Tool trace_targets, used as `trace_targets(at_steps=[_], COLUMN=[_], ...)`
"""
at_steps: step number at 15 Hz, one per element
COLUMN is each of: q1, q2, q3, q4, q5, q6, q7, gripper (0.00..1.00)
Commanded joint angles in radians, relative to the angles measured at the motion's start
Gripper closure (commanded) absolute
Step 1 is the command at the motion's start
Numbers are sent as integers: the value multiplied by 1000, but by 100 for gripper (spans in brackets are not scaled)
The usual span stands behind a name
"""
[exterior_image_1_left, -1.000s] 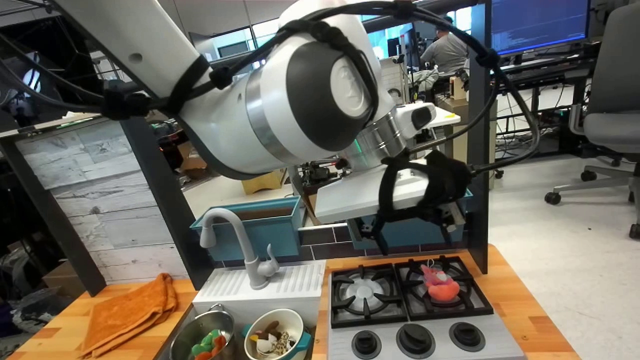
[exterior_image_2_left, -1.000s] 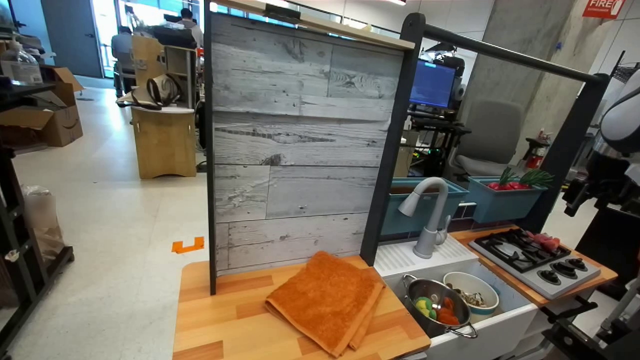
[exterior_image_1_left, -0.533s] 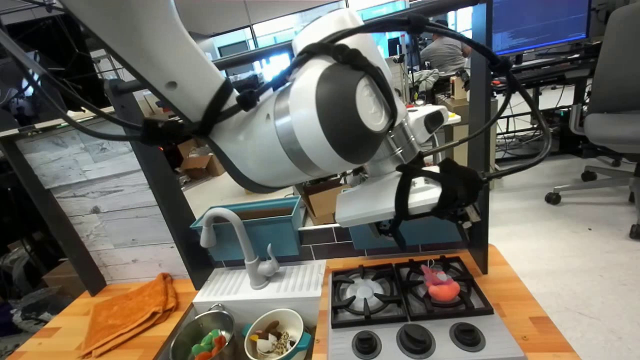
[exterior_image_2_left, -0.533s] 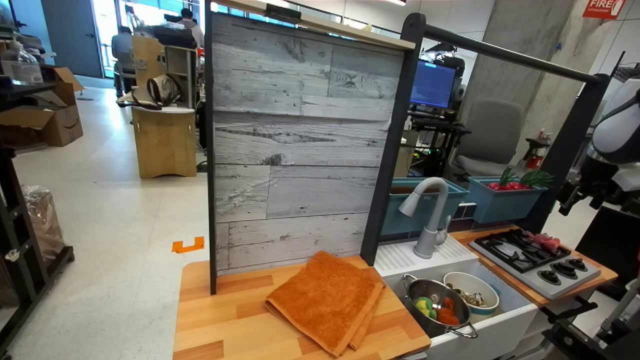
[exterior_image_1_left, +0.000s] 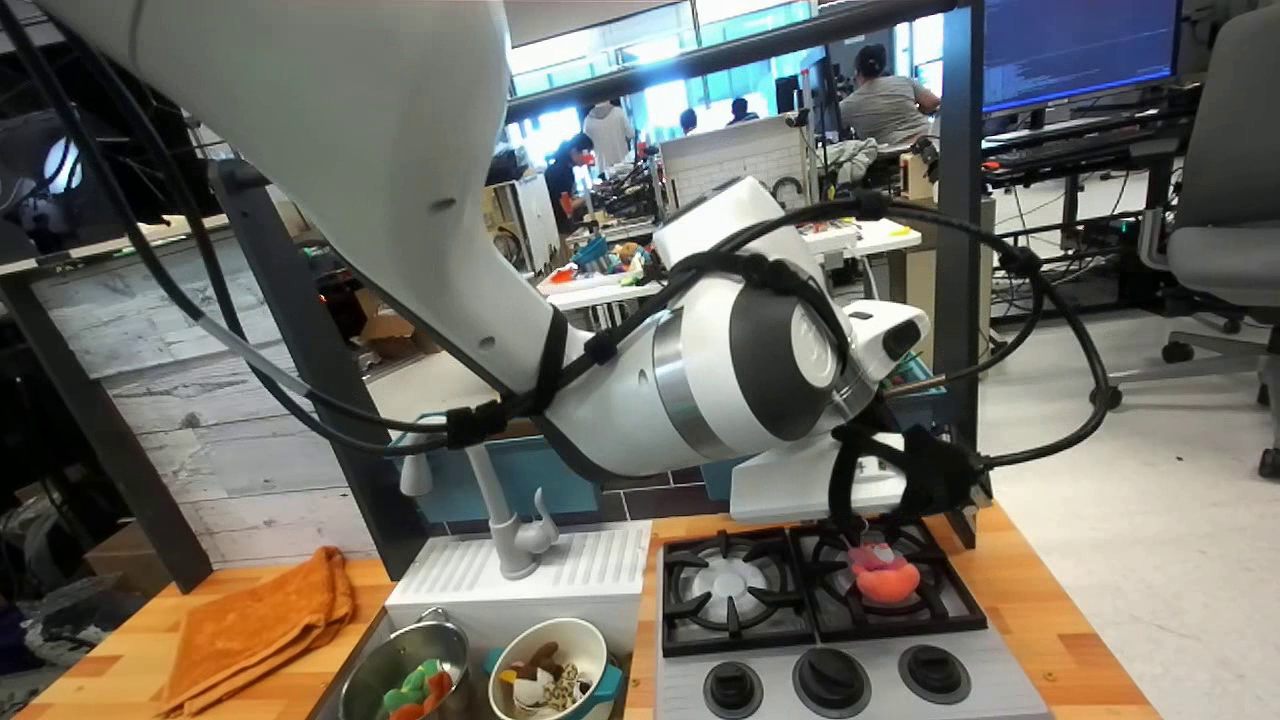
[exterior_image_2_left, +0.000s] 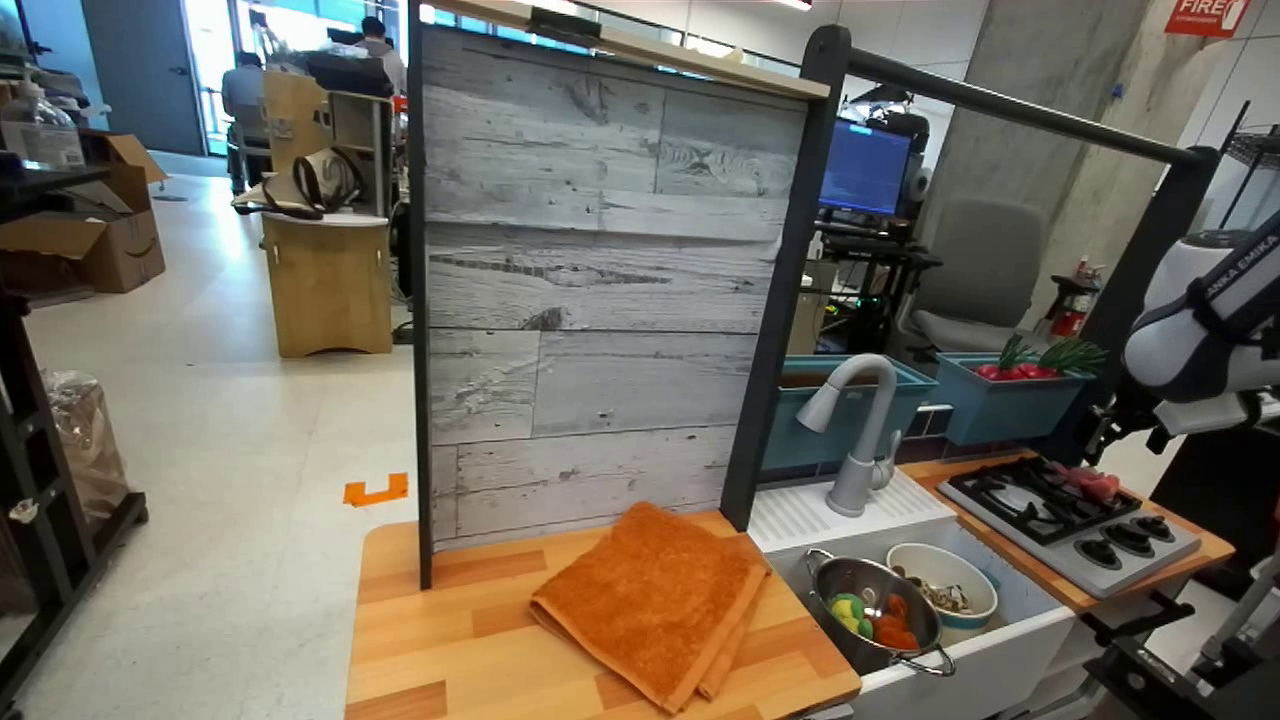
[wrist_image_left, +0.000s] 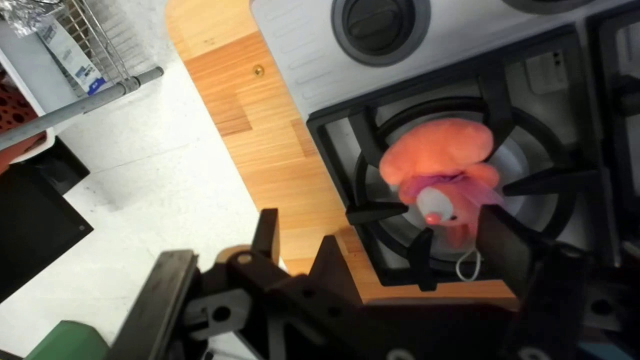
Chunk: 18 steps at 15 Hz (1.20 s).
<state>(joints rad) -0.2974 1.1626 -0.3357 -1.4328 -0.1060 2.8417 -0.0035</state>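
While the gripper (wrist_image_left: 397, 240) is standing wide and empty in the wrist view, the plush toy (wrist_image_left: 442, 160) is lying below it on a pronged black grate (wrist_image_left: 550, 182). In an exterior view, a radish planter (exterior_image_2_left: 1005, 410) is sitting near the gripper, which is hanging lower than before.

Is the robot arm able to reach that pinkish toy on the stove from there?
Probably yes: the gripper hangs open near the toy, and nothing visible stands between them.
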Motion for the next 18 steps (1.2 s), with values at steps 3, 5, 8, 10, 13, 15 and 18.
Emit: trace_targets(at_steps=[3, 5, 8, 10, 13, 15, 18], q1=[0, -4, -11, -14, -22, -30, -21], q2=[119, 145, 172, 185, 199, 203, 160], q3=[14, 22, 30, 33, 35, 38, 52], q4=[180, 222, 263, 287, 316, 329, 293], q5=[10, 10, 10, 11, 12, 17, 22], q6=[-89, -122, -167, -199, -233, -245, -251], q7=[34, 38, 40, 45, 53, 58, 43], gripper=[0, 0, 26, 42, 65, 80, 98])
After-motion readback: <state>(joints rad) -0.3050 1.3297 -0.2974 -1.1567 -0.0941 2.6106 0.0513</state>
